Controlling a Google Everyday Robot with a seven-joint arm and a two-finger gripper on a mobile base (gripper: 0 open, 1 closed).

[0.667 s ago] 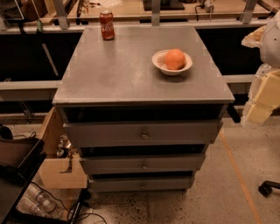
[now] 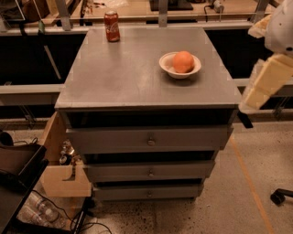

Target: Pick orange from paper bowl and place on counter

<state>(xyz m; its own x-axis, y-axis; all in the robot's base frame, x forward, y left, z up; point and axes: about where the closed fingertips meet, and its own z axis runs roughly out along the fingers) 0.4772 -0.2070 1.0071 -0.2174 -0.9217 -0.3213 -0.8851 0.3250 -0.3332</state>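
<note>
**Not yet picked**

Camera view: the round orange-coloured fruit (image 2: 183, 61) lies in the small shallow white paper bowl (image 2: 170, 69). The bowl stands on the right middle part of the broad flat grey metal-looking worktop (image 2: 128, 77), which tops a grey drawer cabinet with round knobs (image 2: 149, 141). A red soda can (image 2: 111, 26) stands upright at the worktop's back left corner — well apart from the bowl. The cream-coloured gripper (image 2: 258, 87) hangs at the picture's right edge, beside the worktop's right side and clear of bowl and fruit. It is spread open. A tan wooden bench (image 2: 137, 9) runs behind the cabinet, and a tan box-like object (image 2: 64, 178) sits low on the left.
</note>
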